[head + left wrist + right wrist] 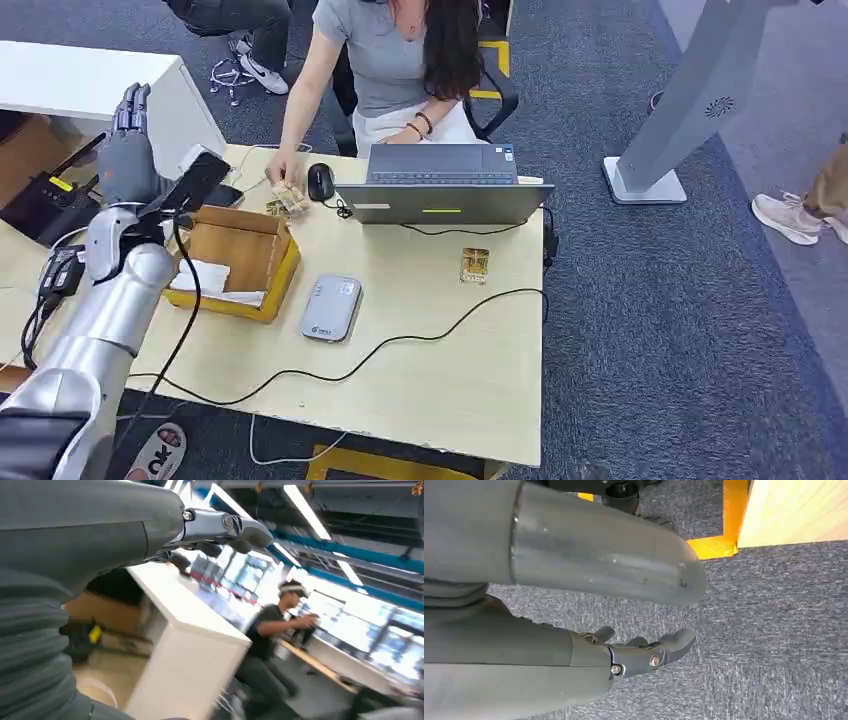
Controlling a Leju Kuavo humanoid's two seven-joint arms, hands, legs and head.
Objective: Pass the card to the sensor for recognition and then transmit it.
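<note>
Small orange-yellow card (pixel 474 265): flat on the pale wooden worktop (pixel 440 380), right of the grey rounded card sensor (pixel 331 307), just near of the open grey laptop (pixel 440 186). Apart from the sensor, touched by neither hand. Probably laid face-up in open space so fingers can get at an edge.

Sensor: mid-worktop, flat, within reach of either arm. Likely set there so a card can be lowered straight onto it.

Left hand (pixel 128 150): raised at the far left above the open brown cardboard box (pixel 238 262), fingers (pixel 227 526) stretched out and close together, holding nothing visible. Held high, seemingly to clear the box walls and the black cable (pixel 330 375).

Right hand (pixel 644 652): hanging low beside the worktop over grey carpet (pixel 774 630), fingers loosely spread, empty.

Person seated at the far side, a hand (pixel 283 172) resting by a small stack of cards (pixel 290 202) next to the black mouse (pixel 320 182). Well placed to give or receive.

Fits two stages alike: card waiting to be taken to the sensor, or card set down after reading. Cannot tell which.
</note>
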